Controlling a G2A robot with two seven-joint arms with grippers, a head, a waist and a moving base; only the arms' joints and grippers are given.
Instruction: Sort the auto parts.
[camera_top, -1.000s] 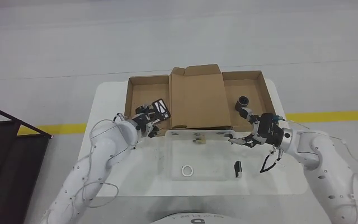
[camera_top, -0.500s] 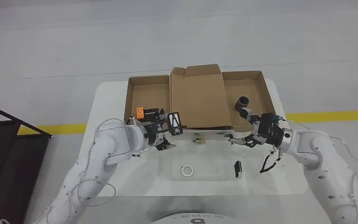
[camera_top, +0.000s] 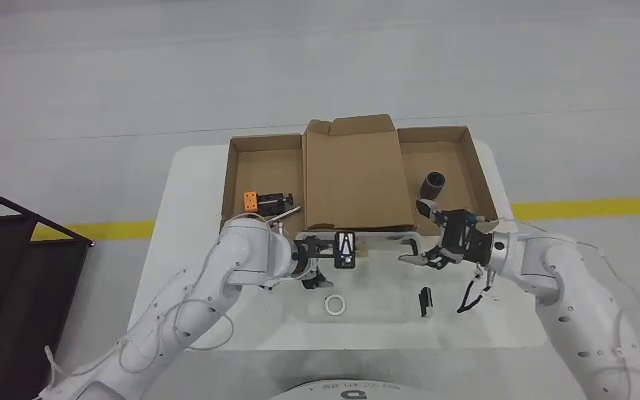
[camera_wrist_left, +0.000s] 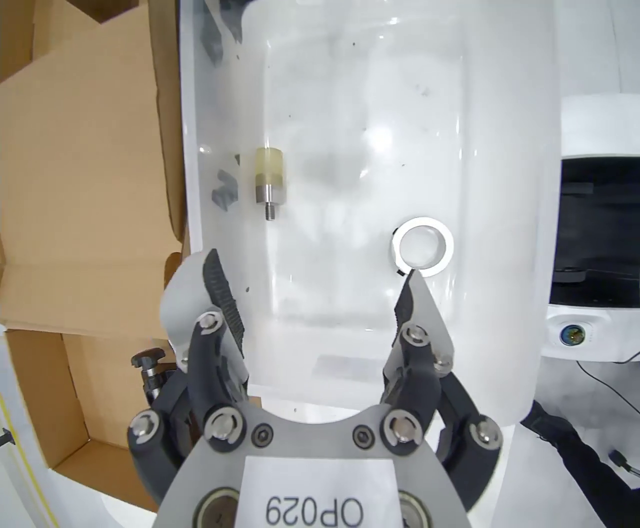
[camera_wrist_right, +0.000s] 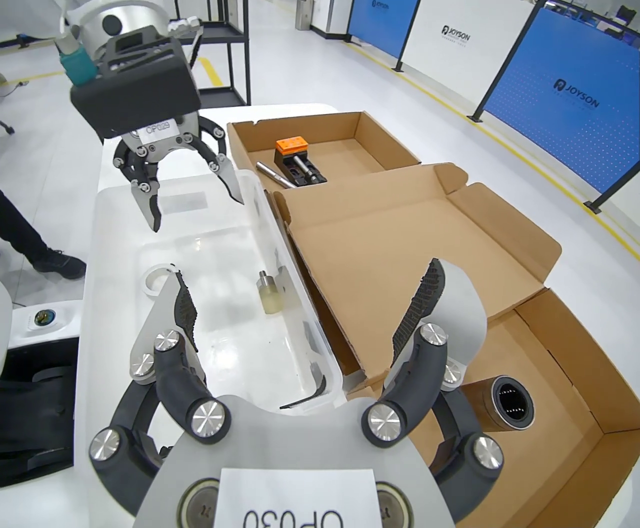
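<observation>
Left gripper (camera_wrist_left: 311, 265) and right gripper (camera_wrist_right: 305, 267), each with one printed label (camera_wrist_left: 312, 505), are held spread and empty at opposite edges of one clear tray (camera_wrist_left: 350, 125) containing one ring (camera_wrist_left: 423, 222), one stud (camera_wrist_left: 270, 175).

Sticker (camera_wrist_left: 314, 510) with a short code on the left gripper (camera_wrist_left: 311, 264), same kind of code sticker (camera_wrist_right: 299, 517) on the right gripper (camera_wrist_right: 305, 270). White logo print on the blue panels (camera_wrist_right: 575, 95) out back.

Overhead camera looking down at table (camera_top: 190, 200), both wrist cameras close, sharing the clear tray (camera_wrist_left: 350, 125)
</observation>
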